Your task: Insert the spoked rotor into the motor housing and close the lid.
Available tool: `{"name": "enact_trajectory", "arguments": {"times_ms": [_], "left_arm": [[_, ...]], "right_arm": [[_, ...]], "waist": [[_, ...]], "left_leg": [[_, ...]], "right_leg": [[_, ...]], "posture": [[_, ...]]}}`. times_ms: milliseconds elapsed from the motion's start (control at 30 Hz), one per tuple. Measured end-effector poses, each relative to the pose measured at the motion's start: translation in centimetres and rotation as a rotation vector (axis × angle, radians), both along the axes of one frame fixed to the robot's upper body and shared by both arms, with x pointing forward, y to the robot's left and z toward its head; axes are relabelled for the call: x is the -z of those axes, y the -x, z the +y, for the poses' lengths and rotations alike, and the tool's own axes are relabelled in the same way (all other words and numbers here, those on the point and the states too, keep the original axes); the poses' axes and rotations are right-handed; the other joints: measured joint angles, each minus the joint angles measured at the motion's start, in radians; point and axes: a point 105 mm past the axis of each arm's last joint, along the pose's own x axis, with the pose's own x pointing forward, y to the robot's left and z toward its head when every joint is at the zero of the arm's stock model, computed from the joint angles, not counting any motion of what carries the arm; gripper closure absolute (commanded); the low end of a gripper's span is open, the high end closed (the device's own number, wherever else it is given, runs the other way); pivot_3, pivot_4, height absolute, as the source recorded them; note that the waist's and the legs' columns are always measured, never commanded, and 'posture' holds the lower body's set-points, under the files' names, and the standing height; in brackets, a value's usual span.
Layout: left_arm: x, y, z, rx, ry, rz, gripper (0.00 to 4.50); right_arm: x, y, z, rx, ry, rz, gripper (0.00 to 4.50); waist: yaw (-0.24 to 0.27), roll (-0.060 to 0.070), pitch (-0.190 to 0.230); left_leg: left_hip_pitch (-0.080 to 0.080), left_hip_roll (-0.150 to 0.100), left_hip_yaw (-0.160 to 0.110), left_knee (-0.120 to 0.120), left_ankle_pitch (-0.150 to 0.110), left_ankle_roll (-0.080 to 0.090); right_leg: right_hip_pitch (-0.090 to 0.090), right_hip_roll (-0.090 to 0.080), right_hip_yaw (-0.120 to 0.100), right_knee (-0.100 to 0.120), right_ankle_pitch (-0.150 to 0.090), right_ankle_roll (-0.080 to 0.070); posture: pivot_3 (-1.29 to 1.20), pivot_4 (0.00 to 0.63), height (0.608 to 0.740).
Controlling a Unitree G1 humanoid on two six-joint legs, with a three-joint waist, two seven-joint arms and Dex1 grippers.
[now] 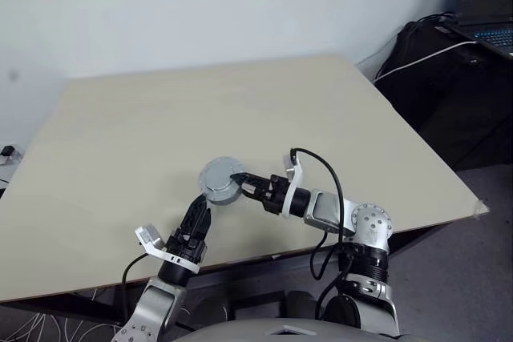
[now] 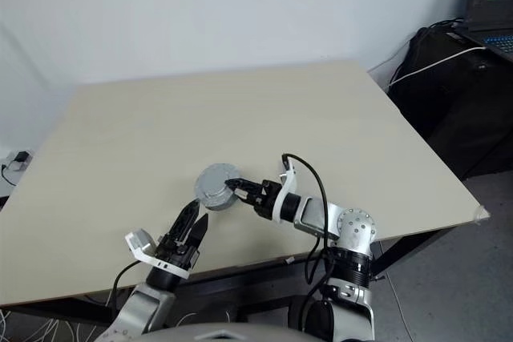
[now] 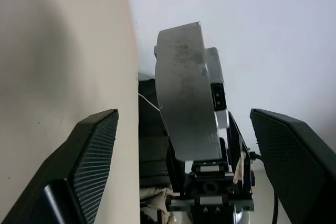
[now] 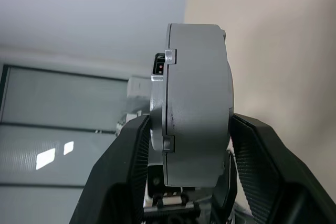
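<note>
My right gripper point(image 1: 239, 181) is shut on the motor housing point(image 1: 220, 181), a thick grey round part, and holds it by its flat faces a little above the pale table point(image 1: 240, 102). Its smooth grey upper face looks like the lid point(image 2: 215, 180) seated on it; a seam runs around the side point(image 4: 167, 124). Both right fingers point(image 4: 131, 177) press against the part. My left gripper point(image 1: 200, 212) stands open just in front of the housing point(image 3: 186, 103), apart from it, and its wide fingers point(image 3: 92, 166) hold nothing. The spoked rotor is hidden.
The table's near edge point(image 1: 264, 258) runs just under both wrists. Beyond the right corner stand a dark bag point(image 1: 433, 70) with a white cable point(image 1: 417, 60) over it and a laptop point(image 1: 489, 6).
</note>
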Motion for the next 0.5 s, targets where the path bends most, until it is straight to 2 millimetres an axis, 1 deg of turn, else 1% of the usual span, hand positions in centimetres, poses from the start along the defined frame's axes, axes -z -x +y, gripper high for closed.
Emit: {"name": "enact_trajectory", "arguments": {"times_ms": [300, 500], "left_arm": [[-0.1, 0.0, -0.1, 0.003, 0.007, -0.005, 0.26], [-0.2, -0.1, -0.3, 0.011, 0.009, -0.011, 0.26]], "right_arm": [[0.7, 1.7, 0.8, -0.121, -0.008, 0.044, 2.41], [1.1, 2.3, 1.1, -0.165, -0.005, 0.065, 2.41]], "waist": [[-0.001, 0.0, 0.0], [-0.002, 0.0, 0.0]], "left_leg": [[0.0, 0.0, 0.0, 0.001, 0.0, 0.0], [0.0, 0.0, 0.001, 0.001, 0.0, 0.0]], "right_leg": [[0.0, 0.0, 0.0, 0.0, 0.0, 0.0], [0.001, 0.0, 0.0, 0.0, 0.0, -0.001]], "posture": [[0.0, 0.0, 0.74], [0.0, 0.0, 0.74]]}}
